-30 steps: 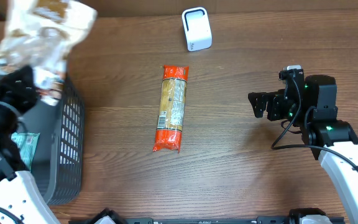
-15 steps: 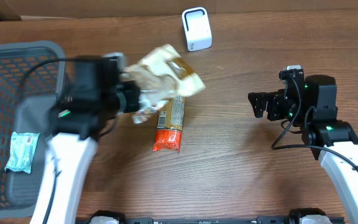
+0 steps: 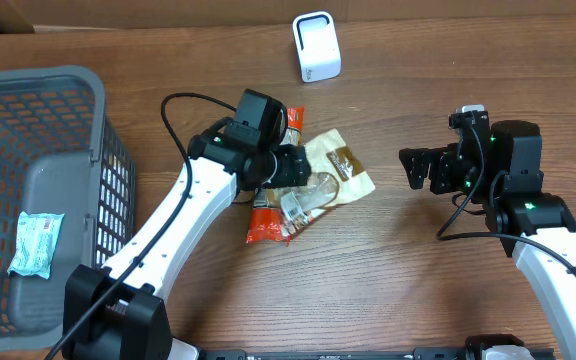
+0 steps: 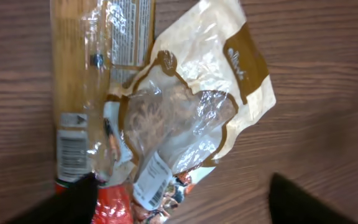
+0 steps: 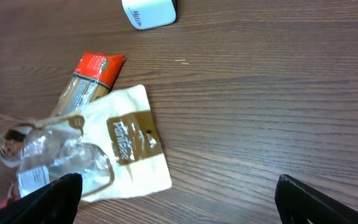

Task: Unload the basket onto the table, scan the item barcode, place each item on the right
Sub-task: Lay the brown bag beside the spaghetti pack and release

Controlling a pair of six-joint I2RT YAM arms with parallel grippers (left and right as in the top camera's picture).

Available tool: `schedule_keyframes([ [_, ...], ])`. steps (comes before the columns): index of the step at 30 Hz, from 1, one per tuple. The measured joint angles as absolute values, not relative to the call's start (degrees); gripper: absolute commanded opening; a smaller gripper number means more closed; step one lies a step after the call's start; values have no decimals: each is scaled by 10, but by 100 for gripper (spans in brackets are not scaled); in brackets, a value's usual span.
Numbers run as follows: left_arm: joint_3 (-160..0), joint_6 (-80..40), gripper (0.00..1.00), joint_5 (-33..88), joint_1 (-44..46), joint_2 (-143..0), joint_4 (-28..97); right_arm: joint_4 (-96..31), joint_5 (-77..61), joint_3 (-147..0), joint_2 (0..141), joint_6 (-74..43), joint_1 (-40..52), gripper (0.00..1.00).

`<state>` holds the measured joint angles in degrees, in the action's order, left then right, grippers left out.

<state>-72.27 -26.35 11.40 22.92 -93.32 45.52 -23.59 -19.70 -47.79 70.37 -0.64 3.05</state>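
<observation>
Barcode (image 4: pixel 73 153) on pasta packet (image 4: pixel 79 74), cream bag (image 4: pixel 197 106), brown script logo (image 5: pixel 129 140) unreadable

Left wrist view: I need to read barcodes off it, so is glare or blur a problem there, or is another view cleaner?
Left wrist: the cream bag is fairly sharp, but its clear window throws crinkled glare; the pasta pack shines too; the left gripper's fingers are dark blurs. Overhead: even light, little glare, labels too small to read.

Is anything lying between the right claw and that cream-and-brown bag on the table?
Nothing visible does. Only bare table separates the open right gripper from the cream-and-brown bag, which lies partly over an orange packet.
</observation>
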Motion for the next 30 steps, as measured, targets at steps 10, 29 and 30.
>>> schedule_keyframes([
  [10,-723,-245,90,117,193,-877,527,-236,-197,-478,704,-6,30,100],
  [29,-724,-27,98,42,-39,-730,663,-236,-197,-478,704,-6,30,100],
  [30,-724,-8,99,47,-56,-730,655,-236,-197,-478,704,-6,30,100],
])
